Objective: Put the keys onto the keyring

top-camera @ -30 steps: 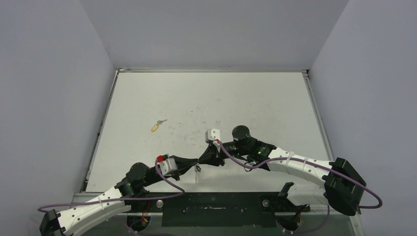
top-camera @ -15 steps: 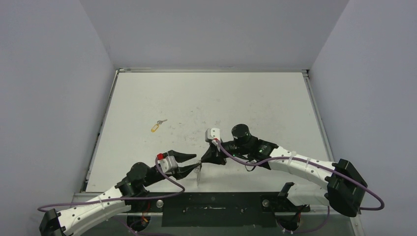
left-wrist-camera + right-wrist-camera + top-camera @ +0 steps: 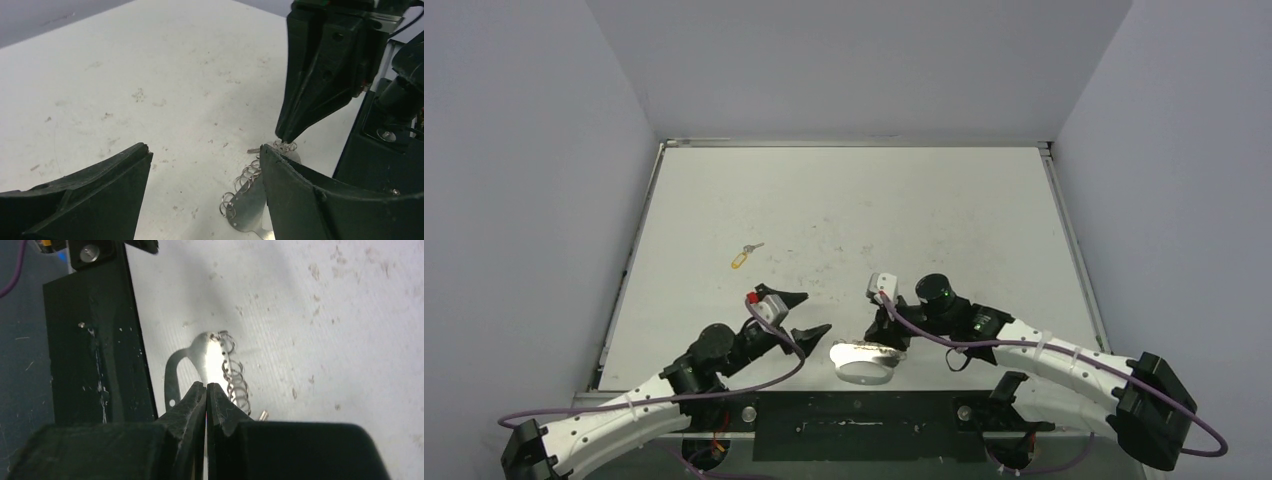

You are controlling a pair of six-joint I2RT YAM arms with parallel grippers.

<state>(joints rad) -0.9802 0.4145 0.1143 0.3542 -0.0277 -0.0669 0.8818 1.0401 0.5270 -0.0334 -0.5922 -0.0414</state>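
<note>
Left pincer has sprung wide, handing the keyring to the closed right pincer, seemingly gripping it, six o'clock.

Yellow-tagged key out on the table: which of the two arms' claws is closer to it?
Left. The left gripper hangs open a little right of the yellow-tagged key, nearer the bases; the right gripper sits farther right, shut on the keyring.

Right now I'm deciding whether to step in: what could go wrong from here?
The large flat silver-grey metal keyring sits by the near edge of the white table, pinched by the tips of the shut right hand; it could slip off. Its small-ring chain could snag the open left hand beside it.
</note>
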